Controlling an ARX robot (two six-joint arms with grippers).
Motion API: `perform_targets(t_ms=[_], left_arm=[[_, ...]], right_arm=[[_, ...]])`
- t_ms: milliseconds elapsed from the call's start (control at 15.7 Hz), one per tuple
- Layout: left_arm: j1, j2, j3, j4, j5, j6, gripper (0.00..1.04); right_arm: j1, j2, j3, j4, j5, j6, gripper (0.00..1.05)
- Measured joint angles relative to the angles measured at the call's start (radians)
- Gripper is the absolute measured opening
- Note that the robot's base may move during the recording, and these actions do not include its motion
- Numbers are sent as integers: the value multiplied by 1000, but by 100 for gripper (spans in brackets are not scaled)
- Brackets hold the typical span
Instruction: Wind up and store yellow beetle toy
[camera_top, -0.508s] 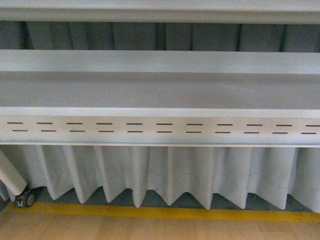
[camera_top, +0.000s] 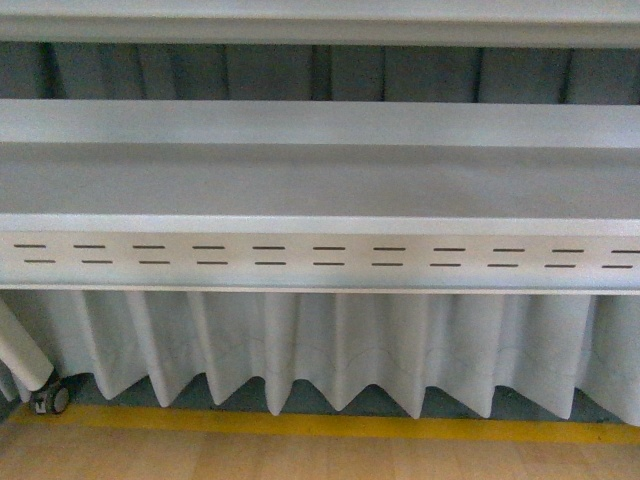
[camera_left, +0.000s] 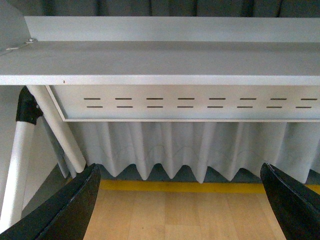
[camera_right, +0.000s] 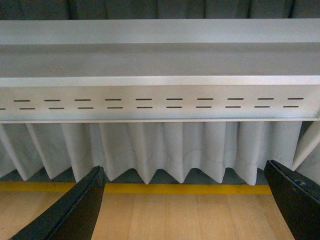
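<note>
Left gripper (camera_left: 180, 172) and right gripper (camera_right: 185, 167), both spread and empty, face a pale grey slotted metal shelf (camera_top: 320, 255). The yellow beetle toy is out of view, so locate it first.

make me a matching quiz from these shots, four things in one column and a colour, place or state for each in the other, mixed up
Column one:
1 floor stripe
2 curtain
3 caster wheel
4 left gripper

Column two:
a open, nothing between the jaws
b yellow
c hangs pleated under the shelf
d on the floor by the slanted leg

Pairs: 1-b, 2-c, 3-d, 4-a
</note>
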Motion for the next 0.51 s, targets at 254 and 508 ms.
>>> perform_targets(t_ms=[254,508], left_arm=[[0,0,0,0,0,0,98],[0,0,0,0,0,0,98]], right_arm=[[0,0,0,0,0,0,98],[0,0,0,0,0,0,98]])
